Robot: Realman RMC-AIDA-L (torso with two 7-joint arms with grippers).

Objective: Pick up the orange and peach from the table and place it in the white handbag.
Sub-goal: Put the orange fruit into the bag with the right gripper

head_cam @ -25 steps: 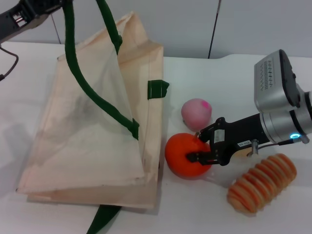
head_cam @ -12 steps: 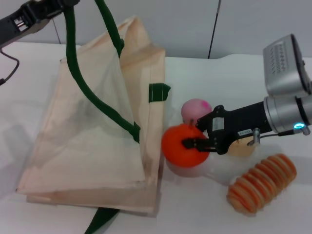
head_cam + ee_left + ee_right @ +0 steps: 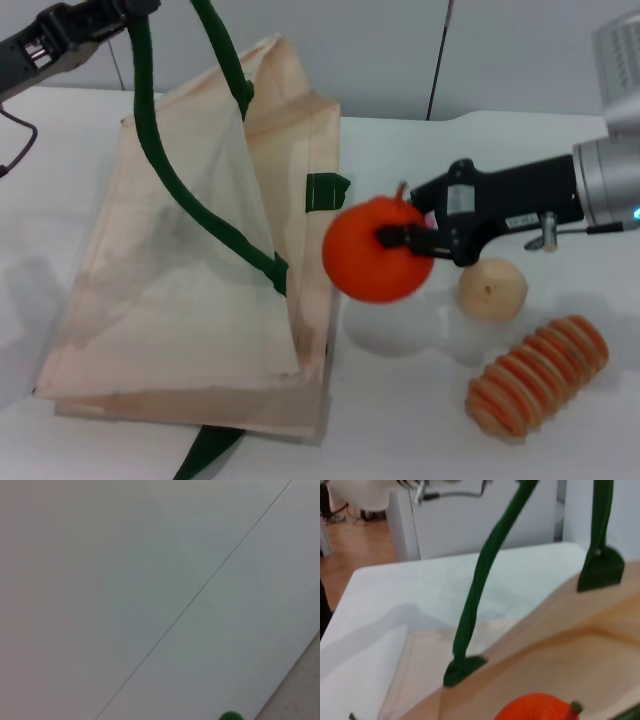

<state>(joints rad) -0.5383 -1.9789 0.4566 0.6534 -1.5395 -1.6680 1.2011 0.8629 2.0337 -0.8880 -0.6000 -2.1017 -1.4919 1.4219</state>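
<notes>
Orange (image 3: pixel 375 252) lifted off counter (image 3: pixel 420 430) since earlier frame, pinched in right pincer (image 3: pixel 405 238) beside bag (image 3: pixel 190 300) edge, left pincer (image 3: pixel 85 22) holding handle (image 3: pixel 150 120) up, peach hidden.

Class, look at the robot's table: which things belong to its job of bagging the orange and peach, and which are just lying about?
Part of the job: orange, held off the table by the right gripper; white handbag, its handle lifted by the left gripper. The peach is hidden.

Lying about: tan round fruit; ridged striped piece.
</notes>
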